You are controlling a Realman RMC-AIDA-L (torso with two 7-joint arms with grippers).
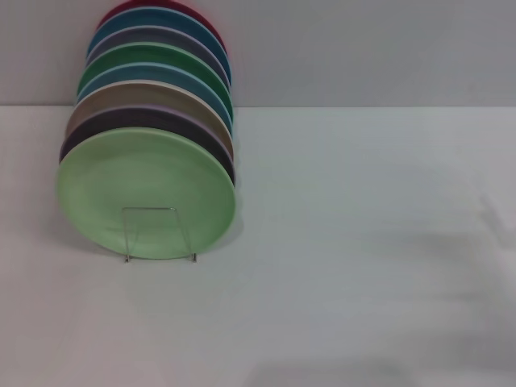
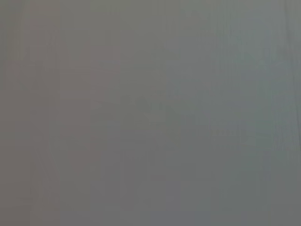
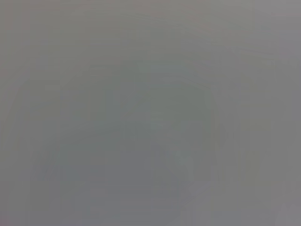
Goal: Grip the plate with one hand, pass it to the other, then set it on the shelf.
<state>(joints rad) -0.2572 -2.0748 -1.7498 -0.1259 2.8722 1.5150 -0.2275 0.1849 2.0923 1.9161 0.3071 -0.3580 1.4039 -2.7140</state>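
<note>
The pale mint-green plate [image 1: 145, 189] stands on edge, leaning back, at the front of a row of plates on the left of the white table. The clear rack [image 1: 159, 235] with thin upright loops holds it from in front, and its loops show over the plate's lower part. Neither gripper nor arm shows in the head view. The left wrist view and the right wrist view show only a plain grey surface, with no fingers and no objects.
Behind the mint plate stand several more plates in a row: a dark purple one [image 1: 105, 125], a tan one [image 1: 129, 93], blue ones, a darker green one [image 1: 137, 58] and a red one [image 1: 133, 8] at the back. A grey wall [image 1: 363, 48] rises behind the white table [image 1: 363, 258].
</note>
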